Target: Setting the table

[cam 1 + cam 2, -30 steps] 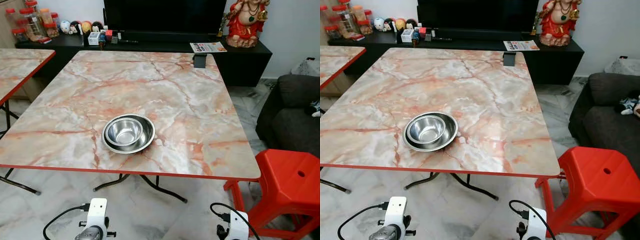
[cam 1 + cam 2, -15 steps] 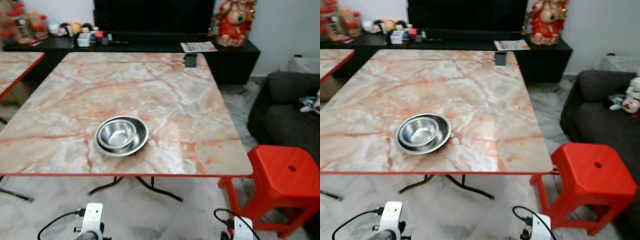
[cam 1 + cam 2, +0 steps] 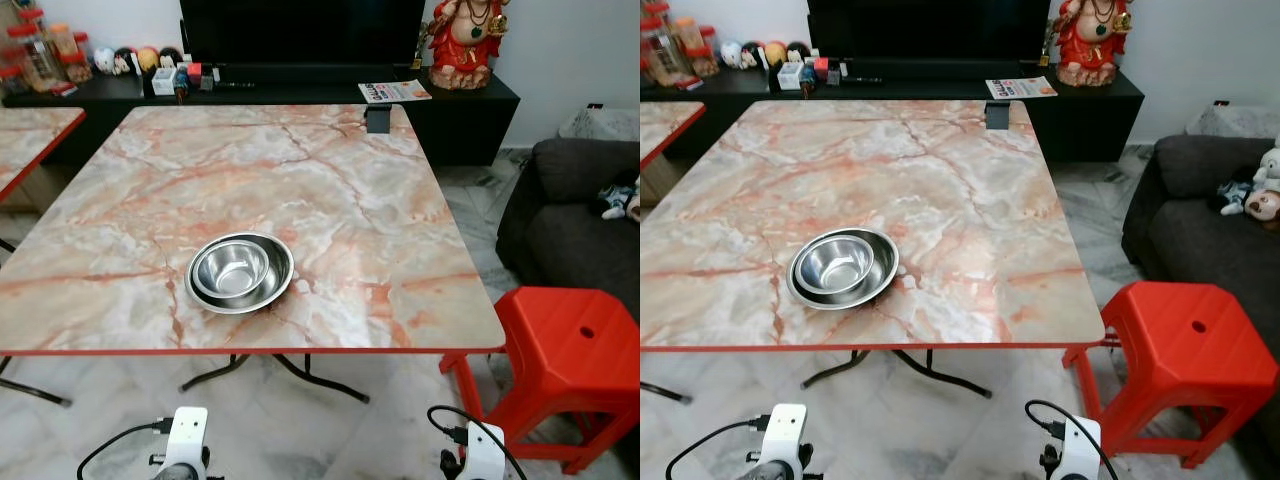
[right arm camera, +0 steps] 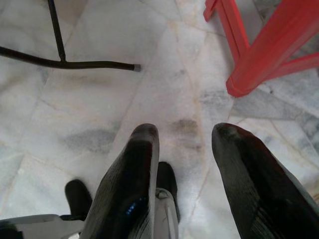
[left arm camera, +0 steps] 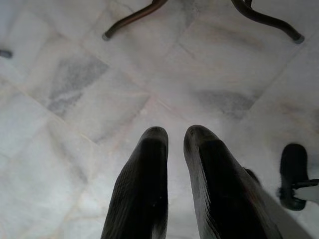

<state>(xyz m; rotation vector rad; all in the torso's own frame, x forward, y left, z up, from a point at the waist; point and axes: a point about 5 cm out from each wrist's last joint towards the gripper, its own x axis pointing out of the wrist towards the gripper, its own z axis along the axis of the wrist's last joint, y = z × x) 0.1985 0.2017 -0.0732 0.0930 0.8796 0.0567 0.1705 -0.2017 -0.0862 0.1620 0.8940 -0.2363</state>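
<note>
Two stacked steel bowls (image 3: 240,272), the smaller nested in the larger, sit on the marble-patterned table (image 3: 330,170) near its front edge, left of centre. Both arms hang low in front of the table, below its edge, with their white wrists (image 3: 186,448) (image 3: 482,458) at the bottom of the eye views. My left gripper (image 5: 175,135) points down at the tiled floor, its two black fingers nearly touching and nothing between them. My right gripper (image 4: 185,132) also points at the floor, fingers spread apart and empty, close to a red stool leg (image 4: 249,55).
A red plastic stool (image 3: 575,345) stands at the table's front right corner. A dark sofa (image 3: 585,215) is on the right. A black cabinet (image 3: 300,95) with a TV, jars and a red statue lines the back wall. A second table (image 3: 30,135) stands at left. Black folding table legs (image 3: 300,372) are underneath.
The whole picture has shifted as the head camera moved, with blur in between. The bowls stay where they were on the table and both arms still hang low.
</note>
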